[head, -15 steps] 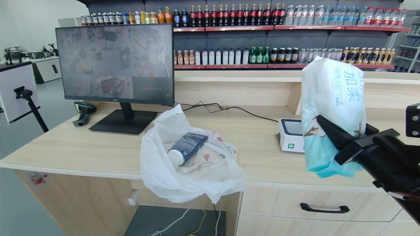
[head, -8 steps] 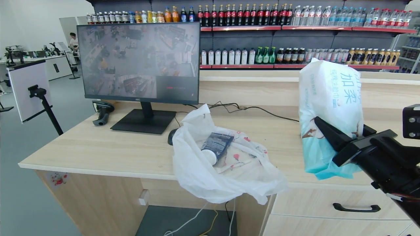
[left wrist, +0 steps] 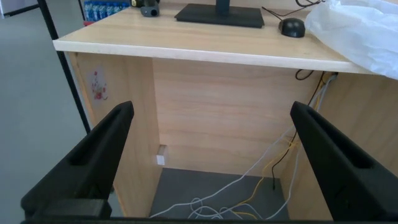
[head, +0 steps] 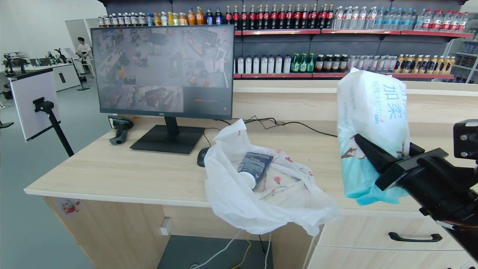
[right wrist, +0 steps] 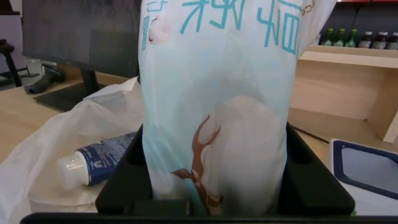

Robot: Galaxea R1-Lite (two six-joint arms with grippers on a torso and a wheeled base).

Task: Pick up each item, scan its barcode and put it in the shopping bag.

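Observation:
My right gripper (head: 384, 149) is shut on a white and teal tissue pack (head: 369, 112), holding it upright above the counter's front right part. In the right wrist view the pack (right wrist: 217, 124) stands between the black fingers (right wrist: 134, 158). To its left a white shopping bag (head: 239, 201) lies open on the counter, hanging over the front edge. A dark blue tube (head: 254, 166) lies in it. The flat desk scanner (right wrist: 367, 168) sits beyond the pack. My left gripper (left wrist: 211, 155) is open and empty, in front of the counter at about table-top height, left of the bag (left wrist: 360, 31).
A monitor (head: 162, 71) stands on the wooden counter (head: 112, 172) at the back left, with a handheld scanner (head: 119, 129) beside it and a mouse (head: 201, 157) by the bag. Cables run behind the bag. Drawers with a black handle (head: 414, 237) are below on the right.
The head camera has turned left, so the whole picture has shifted right. My right gripper with the tissue pack has come nearer the bag and now hides the desk scanner.

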